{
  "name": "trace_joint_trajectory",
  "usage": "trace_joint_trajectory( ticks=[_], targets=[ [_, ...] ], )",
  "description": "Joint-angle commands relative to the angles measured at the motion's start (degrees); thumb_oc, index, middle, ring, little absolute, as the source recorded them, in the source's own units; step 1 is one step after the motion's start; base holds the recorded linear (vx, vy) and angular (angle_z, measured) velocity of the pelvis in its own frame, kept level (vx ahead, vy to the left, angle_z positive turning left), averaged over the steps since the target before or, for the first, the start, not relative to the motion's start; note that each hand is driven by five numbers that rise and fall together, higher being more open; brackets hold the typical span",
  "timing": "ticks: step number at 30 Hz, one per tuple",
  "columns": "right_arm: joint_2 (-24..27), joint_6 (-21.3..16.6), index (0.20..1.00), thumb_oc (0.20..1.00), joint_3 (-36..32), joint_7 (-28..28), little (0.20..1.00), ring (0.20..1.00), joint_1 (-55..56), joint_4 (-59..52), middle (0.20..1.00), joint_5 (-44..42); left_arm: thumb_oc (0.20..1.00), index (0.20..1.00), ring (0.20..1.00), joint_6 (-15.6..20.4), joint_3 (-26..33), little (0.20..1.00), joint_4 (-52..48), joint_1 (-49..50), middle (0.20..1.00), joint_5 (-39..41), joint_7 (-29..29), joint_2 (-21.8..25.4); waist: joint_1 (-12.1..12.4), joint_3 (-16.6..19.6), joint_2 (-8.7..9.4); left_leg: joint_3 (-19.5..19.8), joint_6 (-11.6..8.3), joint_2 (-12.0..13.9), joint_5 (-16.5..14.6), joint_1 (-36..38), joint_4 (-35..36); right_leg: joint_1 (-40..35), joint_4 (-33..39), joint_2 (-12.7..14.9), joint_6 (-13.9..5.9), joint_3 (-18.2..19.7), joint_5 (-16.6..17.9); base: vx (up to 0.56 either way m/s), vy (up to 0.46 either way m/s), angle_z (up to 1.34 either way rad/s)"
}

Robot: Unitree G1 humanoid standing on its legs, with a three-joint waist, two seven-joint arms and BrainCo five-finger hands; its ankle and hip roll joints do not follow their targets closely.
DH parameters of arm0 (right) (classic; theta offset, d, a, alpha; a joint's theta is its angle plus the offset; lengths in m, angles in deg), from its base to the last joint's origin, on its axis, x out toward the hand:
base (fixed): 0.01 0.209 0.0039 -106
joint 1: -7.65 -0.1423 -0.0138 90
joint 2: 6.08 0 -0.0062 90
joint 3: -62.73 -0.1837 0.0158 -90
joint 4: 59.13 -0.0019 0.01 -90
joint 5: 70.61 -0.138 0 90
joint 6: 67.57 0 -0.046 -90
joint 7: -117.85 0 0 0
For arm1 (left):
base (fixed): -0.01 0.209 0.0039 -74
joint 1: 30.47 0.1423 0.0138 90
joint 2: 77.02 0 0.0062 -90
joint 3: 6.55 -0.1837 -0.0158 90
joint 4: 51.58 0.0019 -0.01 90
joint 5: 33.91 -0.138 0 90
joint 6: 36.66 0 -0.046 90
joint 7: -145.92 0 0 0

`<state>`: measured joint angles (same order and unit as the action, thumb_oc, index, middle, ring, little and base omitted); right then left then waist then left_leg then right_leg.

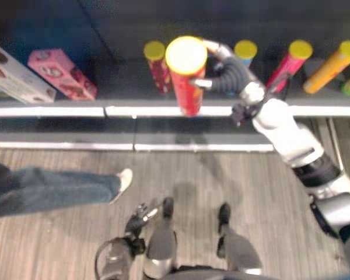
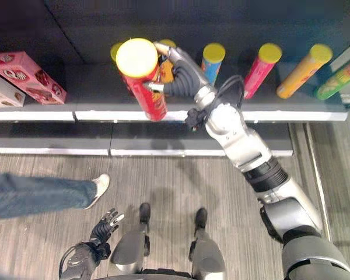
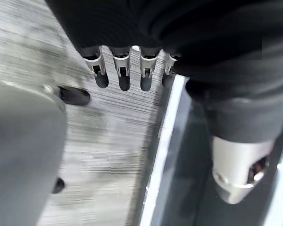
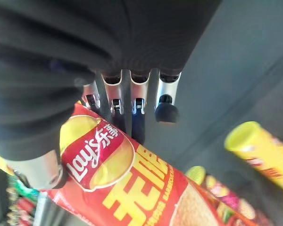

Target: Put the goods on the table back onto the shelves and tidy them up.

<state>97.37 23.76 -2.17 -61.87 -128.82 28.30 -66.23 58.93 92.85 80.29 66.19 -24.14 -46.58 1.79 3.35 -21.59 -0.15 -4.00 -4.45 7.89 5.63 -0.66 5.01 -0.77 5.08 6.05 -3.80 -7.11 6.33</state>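
Observation:
My right hand (image 2: 181, 76) is shut on a red crisp tube with a yellow lid (image 2: 144, 76), held upright over the front of the dark shelf (image 2: 93, 87). In the right wrist view its fingers (image 4: 132, 101) and thumb curl round the red tube (image 4: 132, 183). Other tubes stand on the shelf: a red one behind (image 1: 157, 65), a blue one (image 2: 211, 61), a pink one (image 2: 259, 69) and an orange one (image 2: 303, 70). My left hand (image 2: 105, 226) hangs low by the floor with its fingers relaxed and nothing in it (image 3: 122, 70).
Pink box (image 2: 28, 76) and a white box (image 1: 14, 76) lie at the shelf's left. A green tube (image 2: 338, 79) lies at the far right. A person's leg in jeans with a white shoe (image 2: 96, 189) stretches over the wooden floor at left.

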Motion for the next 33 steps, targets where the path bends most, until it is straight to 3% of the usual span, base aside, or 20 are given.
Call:
trace_joint_trajectory(
  ticks=[1,2,6,8,10,11,13,14,17,19,20,21,23,24,27,29,31,32,33],
  targets=[
    [-1.1,-4.8,0.2,0.2,-0.9,-0.8,0.2,0.2,-2.0,-2.0,0.2,-1.3,1.0,1.0,1.0,1.0,-3.1,1.0,2.2,1.4,1.0,-2.1,0.7,0.9,0.5,6.7,-0.2,-0.5,1.58,1.5,-4.5,2.5,0.0,-2.1,-0.1,3.4,0.67,0.0,-0.5,0.08,-0.041,0.0],
    [-1.3,-4.9,0.2,0.2,-0.4,-0.3,0.2,0.2,-0.8,-3.1,0.2,-1.9,1.0,1.0,1.0,0.8,-2.7,1.0,1.9,2.1,1.0,-2.4,0.6,0.6,0.6,8.4,0.2,-0.2,1.62,1.4,-4.3,3.5,0.0,-3.2,-0.1,3.0,0.3,0.3,-0.1,0.1,-0.047,0.01],
    [-0.9,-5.0,0.2,0.2,0.3,0.1,0.2,0.2,-0.5,-3.6,0.2,-2.6,1.0,1.0,1.0,0.6,-2.5,1.0,0.6,2.6,1.0,-2.1,0.3,0.3,0.9,8.3,0.01,0.2,1.43,1.5,-2.4,6.0,0.0,-4.8,-0.1,2.4,0.0,0.8,0.7,0.05,-0.042,-0.01],
    [-0.9,-5.0,0.2,0.2,-0.2,0.2,0.2,0.2,-0.7,-4.5,0.2,-3.4,1.0,1.0,1.0,0.4,-2.6,1.0,-1.1,2.8,1.0,-1.1,-0.7,-1.4,1.6,4.9,1.03,3.1,0.22,0.5,-2.4,0.6,-15.6,-5.2,-4.9,4.0,-0.29,1.1,1.8,-0.07,-0.076,0.04],
    [-1.6,-4.8,0.2,0.2,0.0,0.2,0.2,0.2,-1.7,-3.7,0.2,-3.3,1.0,1.0,1.0,0.4,-1.7,1.0,-1.4,2.8,1.0,-0.6,-1.1,-1.8,2.5,4.0,1.07,4.0,1.19,4.8,-2.8,0.4,-14.0,-4.8,-5.8,4.4,-0.55,2.9,1.3,-0.02,0.016,0.1],
    [-1.6,-4.8,0.2,0.2,0.0,0.2,0.2,0.2,-1.7,-3.7,0.2,-3.3,1.0,1.0,1.0,0.4,-1.7,1.0,-1.4,2.8,1.0,-0.6,-1.1,-1.8,2.6,3.9,1.02,3.9,1.15,4.9,-2.8,0.6,-13.9,-4.8,-5.8,4.3,-0.52,3.1,1.3,0.03,0.082,-0.19],
    [-2.1,-4.4,0.2,0.2,0.0,0.4,0.2,0.2,-1.0,-4.1,0.2,-3.8,1.0,1.0,1.0,-0.1,-0.5,1.0,-1.8,3.6,1.0,0.2,-1.6,-1.9,3.0,4.9,1.55,5.0,2.75,9.8,-2.1,0.1,-9.1,-4.7,-5.0,5.1,-0.97,4.5,0.9,0.1,0.269,-0.26],
    [-0.6,-4.2,0.2,0.2,0.1,0.2,0.2,0.2,-0.8,-4.3,0.2,-3.6,1.0,1.0,1.0,-0.7,-1.1,1.0,-2.7,4.1,1.0,0.1,-1.5,-1.3,2.5,6.0,1.74,5.2,3.01,15.0,0.3,-1.8,-6.9,-5.0,-4.9,7.6,-1.43,4.6,1.1,0.19,0.514,-0.12],
    [0.4,-3.9,0.2,0.2,0.3,-0.1,0.2,0.2,-0.7,-4.8,0.2,-3.9,1.0,1.0,1.0,-1.1,-0.9,1.0,-3.0,4.2,1.0,-0.2,-1.6,-1.1,2.1,7.8,1.26,6.0,1.74,17.6,2.6,-1.1,-6.3,-6.5,-4.1,10.4,-1.06,4.9,1.6,0.14,0.416,-0.2],
    [0.0,-3.9,0.2,0.2,0.1,0.1,0.2,0.2,-0.9,-5.6,0.2,-4.1,1.0,1.0,1.0,-1.2,-0.2,1.0,-3.0,4.2,1.0,-0.2,-1.7,-1.0,2.5,9.6,0.98,6.6,0.81,15.4,2.0,-0.4,-7.2,-6.3,-2.6,12.9,-0.17,5.2,2.3,0.1,0.656,-0.08],
    [0.5,-4.2,0.2,0.2,-0.6,0.2,0.2,0.2,-0.4,-5.8,0.2,-3.4,1.0,1.0,1.0,-1.0,-0.6,1.0,-1.8,3.5,1.0,-0.1,-1.4,-0.4,1.9,10.8,0.77,4.3,-0.27,14.3,1.5,0.1,-6.0,-6.1,-2.2,15.4,0.55,4.0,2.5,0.14,0.76,-0.32],
    [0.9,-4.2,0.2,0.2,-1.6,0.0,0.2,0.2,-0.2,-5.7,0.2,-2.8,1.0,1.0,1.0,-0.8,-1.8,1.0,-1.2,3.0,1.0,-0.1,-1.2,0.2,1.4,11.4,0.34,3.3,-0.36,12.8,1.7,0.5,-4.3,-5.9,-2.3,17.3,1.06,3.2,2.6,0.16,0.755,-0.44],
    [0.1,-3.5,0.2,0.2,-0.4,-0.3,0.2,0.2,-2.0,-5.1,0.2,-2.8,1.0,1.0,1.0,-0.9,-2.2,1.0,-2.2,2.5,1.0,0.6,-1.1,1.4,1.8,10.6,-0.66,2.2,-0.04,11.1,1.6,1.9,-0.3,-3.2,-0.6,18.5,1.06,3.1,2.4,-0.02,0.707,0.0],
    [-2.0,-3.4,0.2,0.2,0.8,-0.8,0.2,0.2,-5.0,-3.6,0.2,-2.5,1.0,1.0,1.0,-0.8,-0.8,1.0,-3.4,3.2,1.0,1.6,-1.4,2.8,3.2,9.5,-0.39,1.5,0.43,9.8,-0.9,0.7,0.0,-0.8,-0.1,16.6,0.15,1.0,2.1,-0.18,0.601,0.31],
    [-3.3,-3.6,0.2,0.2,1.0,-0.5,0.2,0.2,-5.9,-2.9,0.2,-2.0,1.0,1.0,1.0,-0.4,1.6,1.0,-2.1,3.7,1.0,2.1,-1.7,3.1,4.6,8.9,1.93,1.2,0.43,6.1,-2.3,-1.7,0.0,-1.4,-0.1,9.8,-0.48,1.7,1.8,-0.11,0.402,-0.72],
    [-5.3,-3.8,0.2,0.2,2.8,0.1,0.2,0.2,-7.3,-1.2,0.2,-2.3,1.0,1.0,1.0,0.0,3.2,1.0,-0.2,4.6,1.0,1.3,-1.6,3.4,5.7,7.9,4.1,0.4,0.72,3.1,-3.4,-1.9,0.0,-3.7,-0.1,5.0,-1.0,-0.7,1.0,-0.08,0.272,0.19],
    [-5.7,-4.1,0.2,0.2,3.7,-0.1,0.2,0.2,-7.7,0.1,0.2,-1.9,1.0,1.0,1.0,0.3,3.7,1.0,0.2,4.9,1.0,1.1,-1.9,2.5,6.1,8.1,5.2,0.4,1.57,0.5,-3.9,-2.0,0.0,-3.5,-0.1,0.5,-0.79,0.8,1.0,-0.02,0.184,0.13],
    [-5.7,-4.1,0.2,0.2,3.7,-0.1,0.2,0.2,-7.7,0.1,0.2,-1.9,1.0,1.0,1.0,0.4,3.7,1.0,0.2,4.9,1.0,1.1,-1.9,2.5,6.1,8.0,5.19,0.4,1.57,0.5,-4.0,-1.9,0.0,-3.6,-0.1,0.5,-0.8,0.9,0.9,0.01,0.214,-0.13],
    [-6.8,-4.4,0.2,0.2,4.4,-0.3,0.2,0.2,-8.1,0.6,0.2,-2.1,1.0,1.0,1.0,0.4,3.9,1.0,1.1,4.8,1.0,1.2,-2.0,0.9,6.0,7.8,5.62,0.8,2.57,-2.0,-4.2,-1.8,0.0,-2.8,-0.1,-3.7,-0.97,2.3,0.9,0.01,0.228,-0.14]
  ],
)
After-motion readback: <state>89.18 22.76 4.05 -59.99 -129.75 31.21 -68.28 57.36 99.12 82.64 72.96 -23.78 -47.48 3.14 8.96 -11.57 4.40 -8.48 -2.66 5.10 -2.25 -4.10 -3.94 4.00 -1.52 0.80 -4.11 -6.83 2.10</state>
